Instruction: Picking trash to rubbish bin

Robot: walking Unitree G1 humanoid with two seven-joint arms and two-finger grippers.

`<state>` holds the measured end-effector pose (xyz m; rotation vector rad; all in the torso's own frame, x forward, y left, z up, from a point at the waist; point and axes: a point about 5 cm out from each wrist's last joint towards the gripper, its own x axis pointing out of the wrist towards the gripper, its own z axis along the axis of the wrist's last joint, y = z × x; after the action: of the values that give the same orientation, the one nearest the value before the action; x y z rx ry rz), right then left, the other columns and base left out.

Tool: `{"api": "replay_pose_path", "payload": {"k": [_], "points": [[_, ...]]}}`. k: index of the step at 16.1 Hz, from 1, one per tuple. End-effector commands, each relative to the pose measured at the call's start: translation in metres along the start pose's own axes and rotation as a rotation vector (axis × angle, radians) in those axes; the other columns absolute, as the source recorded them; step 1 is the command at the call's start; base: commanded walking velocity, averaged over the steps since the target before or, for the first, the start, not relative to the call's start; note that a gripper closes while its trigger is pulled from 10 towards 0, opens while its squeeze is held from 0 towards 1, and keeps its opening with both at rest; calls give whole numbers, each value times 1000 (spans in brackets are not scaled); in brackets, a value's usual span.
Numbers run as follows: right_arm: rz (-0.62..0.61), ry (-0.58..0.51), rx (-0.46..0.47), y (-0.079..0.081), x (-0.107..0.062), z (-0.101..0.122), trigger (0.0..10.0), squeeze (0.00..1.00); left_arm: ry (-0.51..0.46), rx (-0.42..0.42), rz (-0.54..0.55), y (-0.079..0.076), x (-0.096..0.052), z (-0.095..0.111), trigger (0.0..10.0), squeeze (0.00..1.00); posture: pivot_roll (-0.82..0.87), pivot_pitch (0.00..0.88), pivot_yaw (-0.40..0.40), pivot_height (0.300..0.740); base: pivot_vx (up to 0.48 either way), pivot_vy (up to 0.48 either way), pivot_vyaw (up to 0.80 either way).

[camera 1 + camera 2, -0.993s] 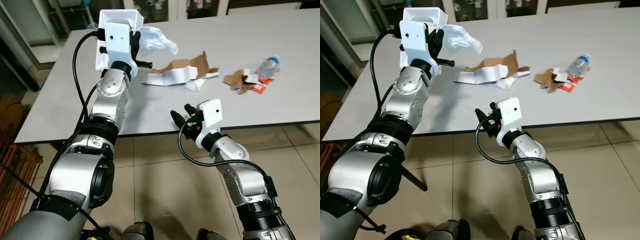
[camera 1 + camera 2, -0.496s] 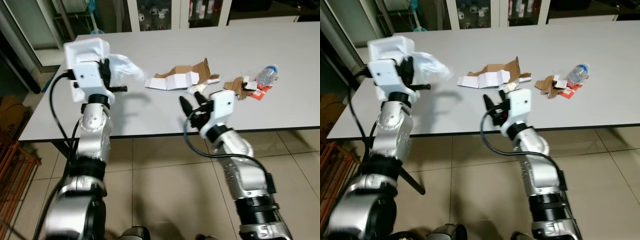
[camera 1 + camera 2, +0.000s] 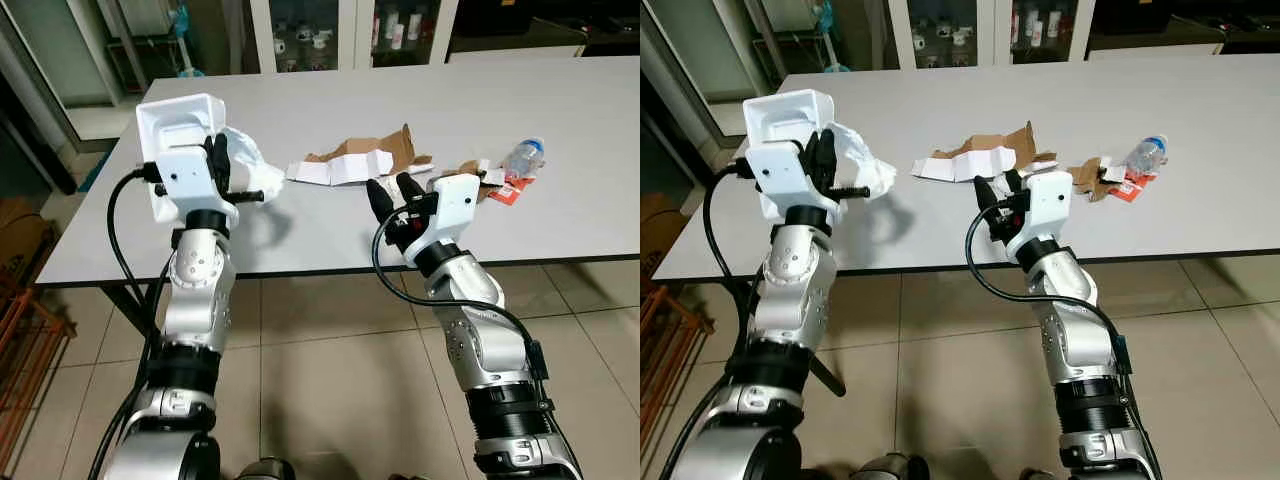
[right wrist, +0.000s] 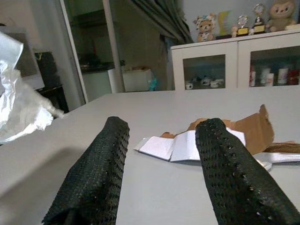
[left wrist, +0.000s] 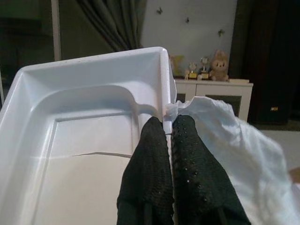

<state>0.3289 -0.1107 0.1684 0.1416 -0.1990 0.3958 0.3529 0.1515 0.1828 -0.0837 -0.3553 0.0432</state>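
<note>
Smooth, slightly glossy white plastic is seen in the tray (image 5: 70, 140), thin crinkled plastic film in the white bag (image 5: 243, 150). The left hand (image 5: 169, 123) and right hand (image 4: 161, 136) are faced with matt black dimpled rubber. The table (image 3: 330, 100) is finished in matt pale-grey laminate. Torn brown cardboard (image 3: 385, 150), a clear plastic bottle (image 3: 522, 157) and glossy floor tiles (image 3: 330, 380) are also shown.

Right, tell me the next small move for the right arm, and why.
Probably ease the right pincer forward and down onto the torn cardboard. Its fingers stand open at the table's near edge, pointing at that piece, and hold nothing. The left pincer is already shut on the white tray and crumpled plastic, so it cannot take more.
</note>
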Motion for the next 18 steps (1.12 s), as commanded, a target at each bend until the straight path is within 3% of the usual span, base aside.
{"api": "replay_pose_path", "payload": {"k": [1, 5, 8, 18], "points": [[-15, -27, -1, -1, 4, 5, 10000, 0, 15, 14, 7, 1, -3, -1, 10000, 0, 14, 13, 75, 740, 0, 0, 0], [-82, -35, 6, -9, 5, 4, 10000, 0, 54, 103, -27, 5, -9, -13, 10000, 0, 11, 10, 76, 740, 0, 0, 0], [-89, -35, 4, -10, 4, 3, 10000, 0, 82, 105, -35, 4, -16, -20, 10000, 0, 11, 3, 78, 740, 0, 0, 0], [-95, -29, 4, -8, 4, -2, 10000, 0, 69, 109, -70, -3, -15, -17, 10000, 0, 1, 0, 91, 740, 0, 0, 0]]}}
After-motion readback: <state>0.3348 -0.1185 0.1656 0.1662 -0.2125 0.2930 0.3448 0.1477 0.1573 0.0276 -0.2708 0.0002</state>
